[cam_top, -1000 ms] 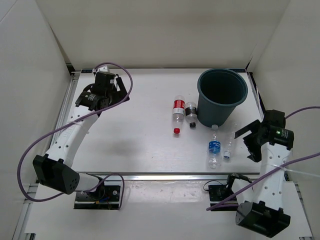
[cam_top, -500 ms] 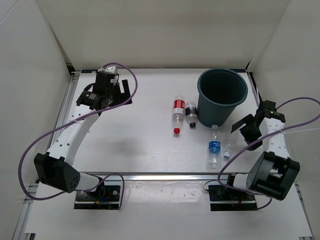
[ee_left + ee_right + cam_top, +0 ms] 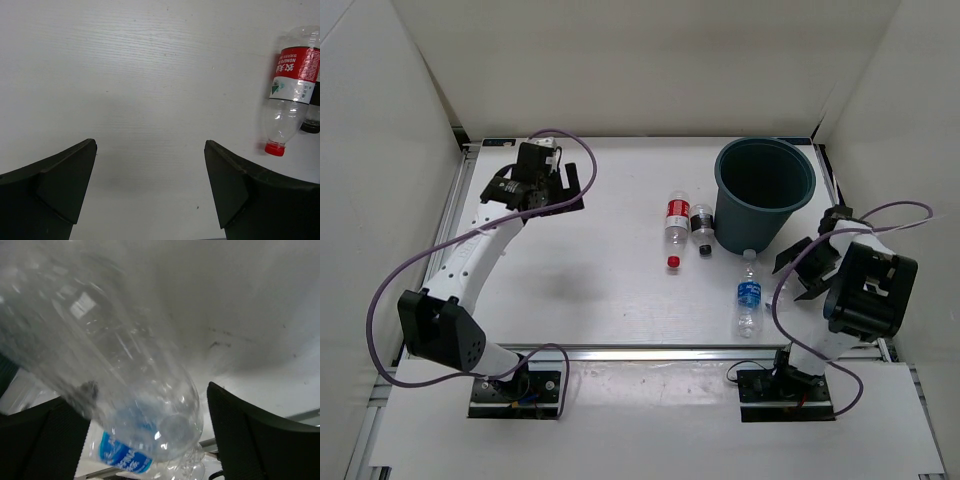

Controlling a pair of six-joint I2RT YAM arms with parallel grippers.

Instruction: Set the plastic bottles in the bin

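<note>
The bin stands at the back right. The red-label bottle and the black-label bottle lie side by side left of it. The blue-label bottle lies in front of it. My right gripper is open, low by the table's right edge. In the right wrist view the plain clear bottle fills the space between the fingers of the right gripper, blurred, with the blue-label bottle behind it. My left gripper is open and empty at the back left. The left wrist view shows the left gripper over bare table, with the red-label bottle to its right.
White walls enclose the table on three sides. A metal rail runs along the near edge. Purple cables loop from both arms.
The right arm has swung inward, and its gripper has moved left and down around the plain bottle. The left gripper has shifted slightly to the right.
</note>
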